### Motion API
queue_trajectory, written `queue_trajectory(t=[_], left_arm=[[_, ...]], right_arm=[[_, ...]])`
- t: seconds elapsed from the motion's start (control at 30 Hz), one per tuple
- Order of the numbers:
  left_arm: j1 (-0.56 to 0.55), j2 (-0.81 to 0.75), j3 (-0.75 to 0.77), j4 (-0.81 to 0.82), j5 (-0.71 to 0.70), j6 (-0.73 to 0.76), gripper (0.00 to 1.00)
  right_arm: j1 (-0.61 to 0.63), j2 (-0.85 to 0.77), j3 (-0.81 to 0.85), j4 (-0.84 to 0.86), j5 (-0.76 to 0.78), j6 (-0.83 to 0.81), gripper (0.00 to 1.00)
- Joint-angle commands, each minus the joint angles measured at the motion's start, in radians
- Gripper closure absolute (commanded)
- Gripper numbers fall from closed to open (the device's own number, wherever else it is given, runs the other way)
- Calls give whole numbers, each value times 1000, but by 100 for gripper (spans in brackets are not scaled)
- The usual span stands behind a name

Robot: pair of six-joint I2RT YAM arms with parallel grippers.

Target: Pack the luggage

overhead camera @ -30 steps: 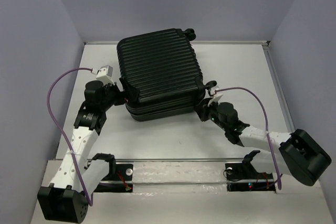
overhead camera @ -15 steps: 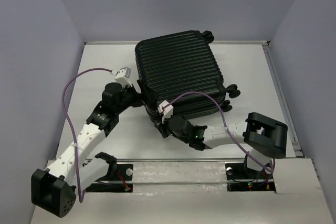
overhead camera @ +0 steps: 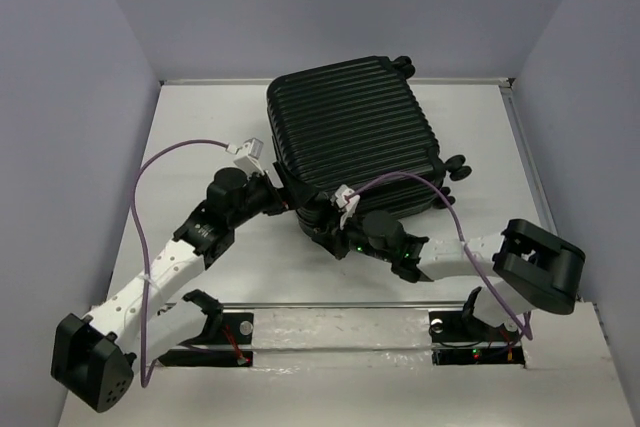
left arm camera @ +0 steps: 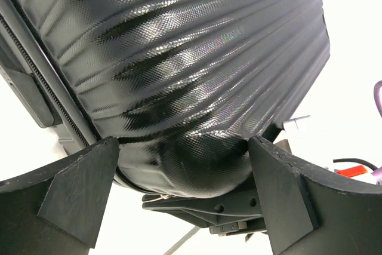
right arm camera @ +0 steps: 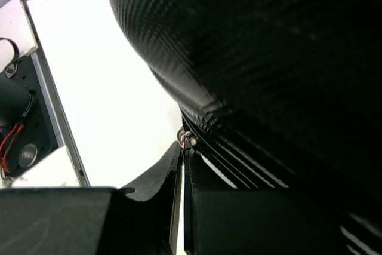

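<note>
Top external: the shut luggage point(overhead camera: 352, 137) has been swung rightward near the tabletop's far edge. Its corner is straddled by the spread left claw point(left arm camera: 185, 147), its zipper pull point(right arm camera: 187, 140) pinched by the right claw point(right arm camera: 182, 148), likely for zipping.

Robot lab test cell, by every sign. Flat white table point(overhead camera: 200, 137) boxed in by plain lavender-grey wall panels point(overhead camera: 60, 97) along its left, far and right edges, with seams at both far corners. Along the near edge runs a bare metal mounting rail point(overhead camera: 340, 319) with two jointed white-and-black robot arms bolted on, left arm point(overhead camera: 165, 267) and right arm point(overhead camera: 460, 257). Thin purple cables point(overhead camera: 138, 217) loop loose from each wrist. Black base plates point(overhead camera: 215, 325) at the near edge carry exposed red wires point(overhead camera: 240, 339) and small lit indicator lights point(overhead camera: 480, 353).
</note>
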Motion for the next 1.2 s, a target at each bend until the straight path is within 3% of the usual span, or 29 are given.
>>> queue_trajectory(t=[0.0,0.07,0.13,0.2,0.27,0.37,0.43,0.47,0.53,0.57,0.63,0.67,0.8,0.9,1.0,1.1,1.17], left_arm=[[-150,98,51,153,-48,-49,1],[-234,123,85,154,-106,-28,1],[-248,121,151,62,-182,30,1],[-244,81,244,-14,-297,110,1],[-219,63,363,-100,-400,159,1],[-134,106,544,-219,-442,239,1],[-69,184,612,-241,-389,273,1],[13,264,692,-247,-338,270,1],[60,358,780,-255,-263,280,1],[74,407,876,-279,-266,299,1],[121,573,977,-310,-238,310,1],[133,627,1030,-329,-208,313,1],[209,933,1311,-378,-88,288,1],[256,1070,1433,-379,-14,259,1],[275,1324,1737,-459,35,242,1],[287,1501,1937,-493,76,209,1],[301,1549,1950,-435,145,175,1]], right_arm=[[6,-163,-135,119,-216,78,93],[6,-234,-173,-6,-103,80,93],[6,-364,-225,-150,49,120,92],[-3,-511,-271,-230,99,166,92],[-3,-594,-278,-366,135,222,68],[-3,-725,-264,-566,226,304,23],[-3,-799,-240,-692,293,331,17],[-3,-819,-229,-721,318,348,18],[-3,-852,-216,-821,370,358,22],[-3,-878,-207,-847,420,368,33],[-3,-895,-199,-902,462,378,68],[-3,-900,-196,-914,491,384,93],[-3,-908,-202,-983,567,471,93],[-3,-917,-209,-1022,613,540,93],[-3,-925,-215,-1065,671,585,93],[-3,-911,-198,-1065,718,609,93],[-3,-899,-192,-1066,770,609,93]])
